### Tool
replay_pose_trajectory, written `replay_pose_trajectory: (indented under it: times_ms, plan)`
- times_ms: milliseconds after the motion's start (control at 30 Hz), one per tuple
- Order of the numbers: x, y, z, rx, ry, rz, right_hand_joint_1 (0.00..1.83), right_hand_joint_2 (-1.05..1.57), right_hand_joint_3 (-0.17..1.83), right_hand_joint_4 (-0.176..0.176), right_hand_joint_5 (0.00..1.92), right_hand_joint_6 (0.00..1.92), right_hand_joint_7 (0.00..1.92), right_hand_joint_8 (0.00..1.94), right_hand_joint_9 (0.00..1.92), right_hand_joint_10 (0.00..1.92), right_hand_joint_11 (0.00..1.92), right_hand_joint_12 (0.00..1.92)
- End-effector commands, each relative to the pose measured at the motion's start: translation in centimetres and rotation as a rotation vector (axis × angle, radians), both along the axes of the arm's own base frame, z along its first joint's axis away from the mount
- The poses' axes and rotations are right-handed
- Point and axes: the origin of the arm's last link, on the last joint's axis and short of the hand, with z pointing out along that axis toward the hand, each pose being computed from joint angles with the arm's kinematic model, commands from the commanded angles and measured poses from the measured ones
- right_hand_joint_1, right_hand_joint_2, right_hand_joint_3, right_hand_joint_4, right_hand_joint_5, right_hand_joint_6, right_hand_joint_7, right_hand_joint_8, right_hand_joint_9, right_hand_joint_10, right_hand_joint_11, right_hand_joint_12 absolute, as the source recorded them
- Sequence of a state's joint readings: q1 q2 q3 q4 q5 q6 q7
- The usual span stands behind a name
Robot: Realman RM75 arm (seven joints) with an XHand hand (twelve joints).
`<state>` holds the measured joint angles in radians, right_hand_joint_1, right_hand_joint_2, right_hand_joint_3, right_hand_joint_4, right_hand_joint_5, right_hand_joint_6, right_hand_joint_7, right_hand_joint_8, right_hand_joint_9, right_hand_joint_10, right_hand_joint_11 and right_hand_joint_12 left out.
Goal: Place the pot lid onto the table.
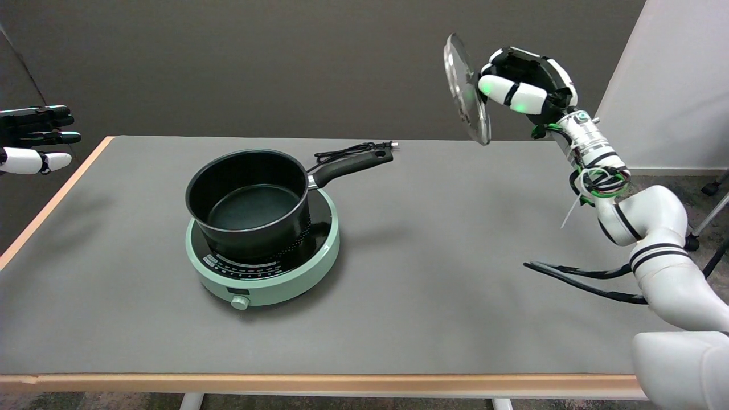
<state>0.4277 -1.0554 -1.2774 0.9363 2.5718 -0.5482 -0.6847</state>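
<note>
Right robot hand (527, 85) at two o'clock, fingers closed on round clear glass pot lid (467, 91), held tilted on edge, high above grey bench (455, 256). Black long-handled saucepan (250, 199) empty, uncovered, seated on round pale-green induction cooker (267, 267) at nine o'clock.

The saucepan (250, 205) is black inside and out, sitting on a mint-green induction hob (263, 267) with a black top and white markings. The bench (433, 256) is grey with a pale wood edge. The pot lid (467, 91) is clear glass; the right hand (521, 85) is black and white.
</note>
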Motion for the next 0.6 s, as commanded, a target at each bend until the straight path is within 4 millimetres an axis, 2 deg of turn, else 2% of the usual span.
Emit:
replay_pose_trajectory:
  times_ms: [33,600]
  plan:
    - [2.4,-1.0,-0.9,-0.164,0.629,-0.166,1.21,0.96,0.42,-0.034,0.79,1.29,1.0,1.14,0.92,1.32,0.78,1.56]
    - [1.6,-2.1,-2.3,-0.216,1.044,-0.296,1.21,0.94,0.44,-0.022,0.8,1.3,1.01,1.12,0.94,1.35,0.8,1.57]
